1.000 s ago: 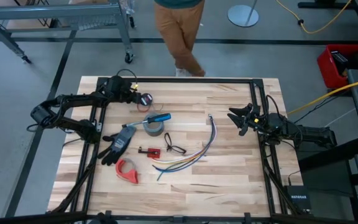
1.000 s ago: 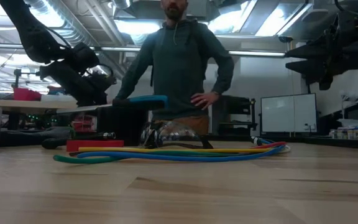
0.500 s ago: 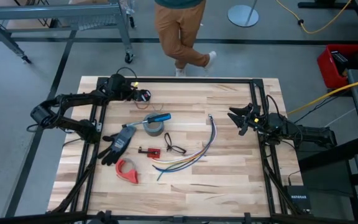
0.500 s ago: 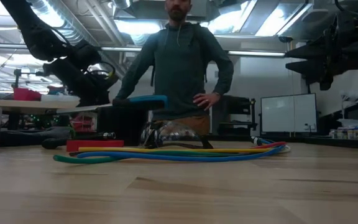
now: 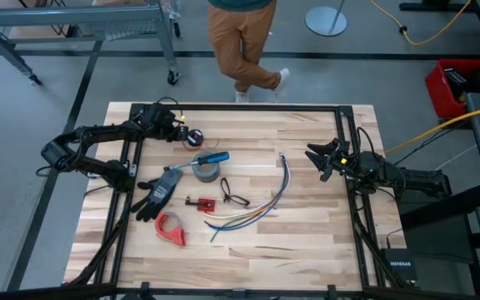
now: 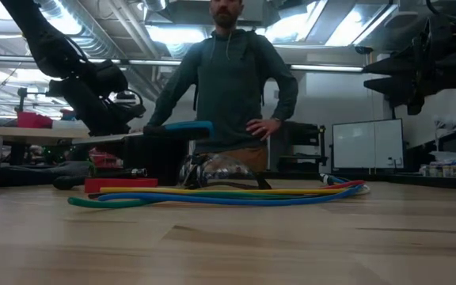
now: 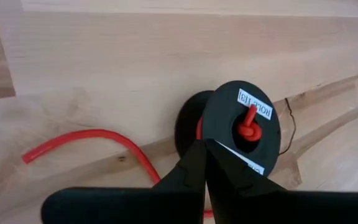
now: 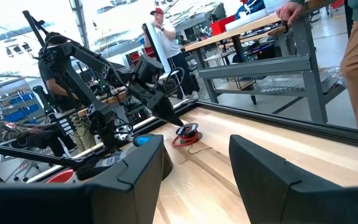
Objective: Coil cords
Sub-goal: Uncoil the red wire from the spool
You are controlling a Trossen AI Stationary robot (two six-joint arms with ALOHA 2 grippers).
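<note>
Lying at the far left of the counter (image 5: 307, 242) is 1 red cord (image 7: 98, 140), a loose strand running off a small black spool (image 7: 244, 127) w/ a white label; the print on it is upside down and I can't read it. The left end effector (image 5: 180, 132) sits right at that spool, fingers pressed together, tips at the spool's rim; can't tell if they actually pinch it.

Nearer the middle: 1 blue-handled screwdriver (image 5: 211, 158) resting across 1 grey tape roll (image 5: 207, 172), 1 black glove (image 5: 158, 193) just left of the roll, 1 red tape dispenser (image 5: 172, 227) near the glove, 1 small red board (image 5: 200, 202), 1 pair of black glasses beside it, and 1 long bundle of multicoloured wires (image 5: 261, 208) curving toward the right.

The right end effector (image 5: 322, 161) hangs over the counter's right side, well apart from everything, fingers partly open, nothing between them.

1 person (image 6: 228, 87) stands beyond the far edge, hand on hip. A black box at the right near corner reads "NETGEAR" (image 5: 400, 267).
</note>
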